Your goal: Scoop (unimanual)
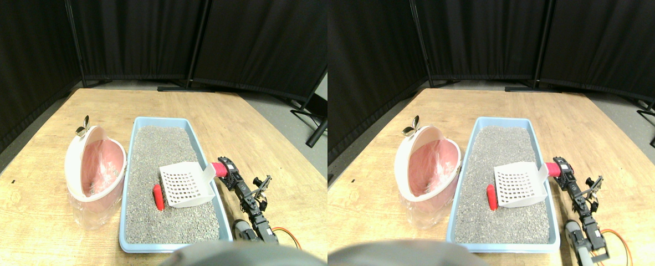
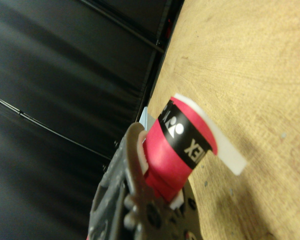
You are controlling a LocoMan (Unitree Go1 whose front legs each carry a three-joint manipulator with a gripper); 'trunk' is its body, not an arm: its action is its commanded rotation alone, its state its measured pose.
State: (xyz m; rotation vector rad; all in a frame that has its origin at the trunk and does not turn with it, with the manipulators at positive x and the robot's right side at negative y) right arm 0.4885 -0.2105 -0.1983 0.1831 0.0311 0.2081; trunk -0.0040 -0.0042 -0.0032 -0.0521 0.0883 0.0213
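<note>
A pale plywood bench (image 1: 39, 221) with visible grain fills the lower part of the stereo view; behind its far edge hang black curtains (image 1: 139, 39) on dark metal stands (image 1: 197, 44), over a grey floor (image 1: 272, 108). In the middle of the bench sits a light blue rectangular plastic litter tray (image 1: 129, 166) filled with grey gravel-like litter (image 1: 161, 144). A white slotted plastic scoop (image 1: 186, 185) rests in the tray toward its right wall, its red-wrapped handle (image 1: 218, 169) reaching over that wall. A small red block (image 1: 158, 197) lies on the litter just left of the scoop. Left of the tray stands a pink and white round bin (image 1: 96, 172) with its lid tipped open. The right pincer (image 1: 226, 167) is clamped on the red handle at the tray's right side; the wrist view shows the wrapped handle (image 2: 177, 150) seated against the jaw frame.
</note>
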